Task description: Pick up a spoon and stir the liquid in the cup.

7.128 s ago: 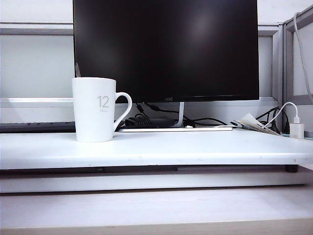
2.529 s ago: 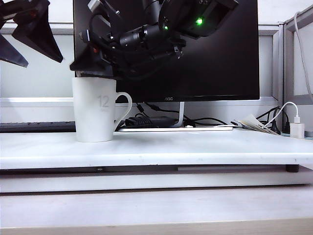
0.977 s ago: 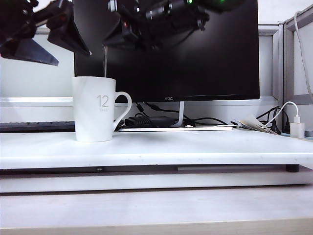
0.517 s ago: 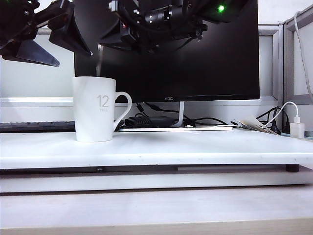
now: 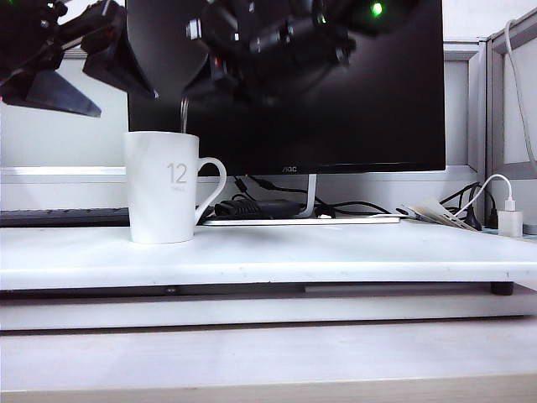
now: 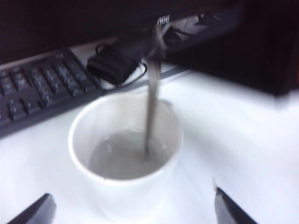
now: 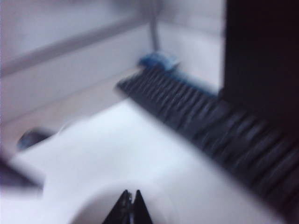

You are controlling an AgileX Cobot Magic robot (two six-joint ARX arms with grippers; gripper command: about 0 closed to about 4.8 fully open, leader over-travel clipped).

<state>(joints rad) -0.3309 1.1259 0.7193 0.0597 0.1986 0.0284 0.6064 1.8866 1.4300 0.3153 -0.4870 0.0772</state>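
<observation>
I have the tall white tapered ceramic cup (image 5: 163,187) with the grey "12" at the left of the exterior frame, standing on the white tabletop (image 5: 336,256) in front of the black monitor (image 5: 336,101). The thin grey metal spoon (image 5: 184,115) rises from its mouth; in the left wrist view the handle (image 6: 152,109) runs down into the cloudy liquid, bowl submerged and unseen.

My right gripper (image 5: 200,84) sits just above the cup, upper middle-left of the exterior frame, jaws pinched together on the top of the spoon handle; in its own view the fingertips (image 7: 130,207) meet to a point. My left gripper (image 5: 75,71) hangs in the upper left corner, well apart from the cup, jaws spread wide and empty, tips at the lower corners of its view (image 6: 131,207).

I judge the spoon light, stiff and slick, so a firm pinch high on the handle suits it. The cup looks heavy enough to stay put, yet it is brittle and holds liquid, so I would stir gently, clear of the wall.
</observation>
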